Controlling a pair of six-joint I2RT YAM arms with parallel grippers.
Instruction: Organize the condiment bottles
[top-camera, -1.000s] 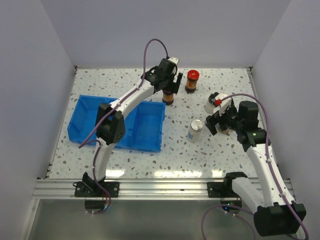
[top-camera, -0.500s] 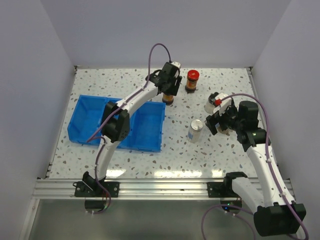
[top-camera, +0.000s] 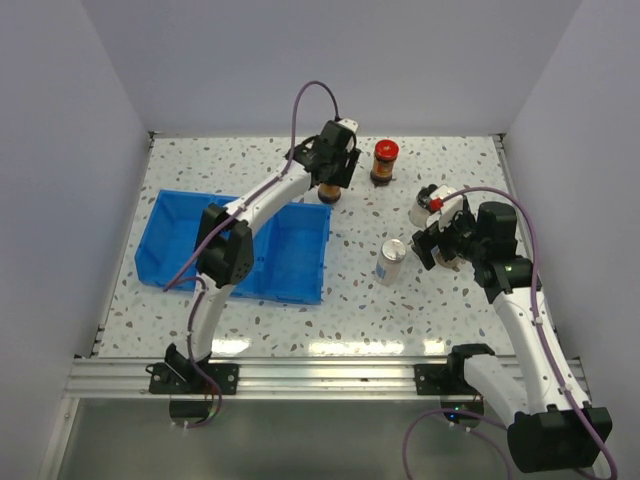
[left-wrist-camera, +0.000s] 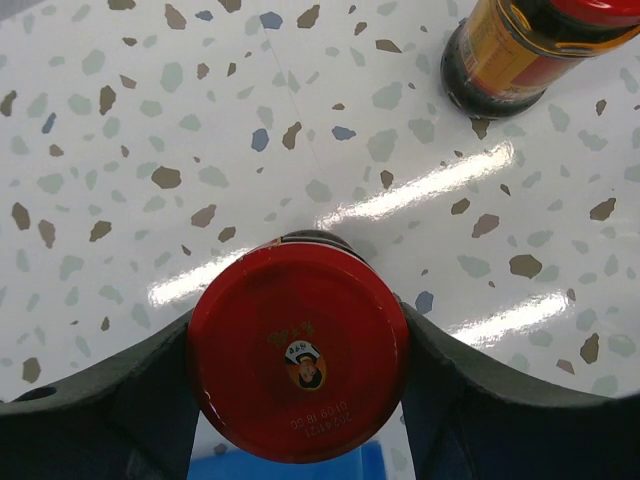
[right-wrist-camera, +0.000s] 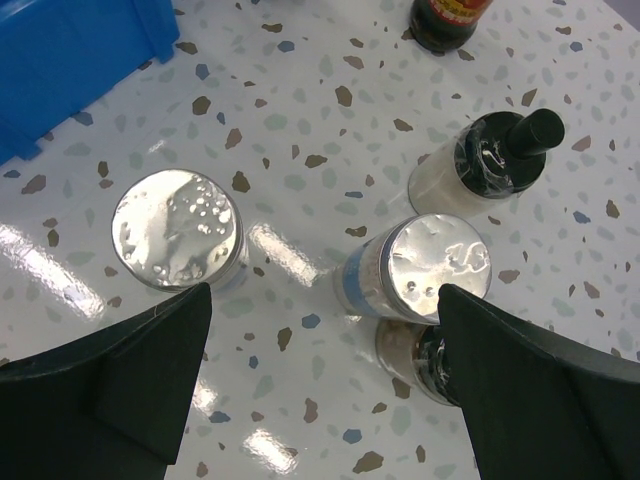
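Grips a dark glass jar (left-wrist-camera: 297, 360) by its glossy round red lid with the left gripper (top-camera: 335, 175), beside the blue plastic tray's (top-camera: 170, 240) far corner. Holds the right gripper (right-wrist-camera: 325, 300) wide above two mirror-topped cylindrical shakers (right-wrist-camera: 178, 243) on the speckled desk (top-camera: 420, 300).

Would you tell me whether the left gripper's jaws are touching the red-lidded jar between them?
Touching. In the left wrist view, the jaws of the left gripper press against both sides of the red-lidded jar.

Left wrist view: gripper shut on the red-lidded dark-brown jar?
Yes: the left gripper has both dark fingers pressed against opposite sides of the red-lidded dark-brown jar.
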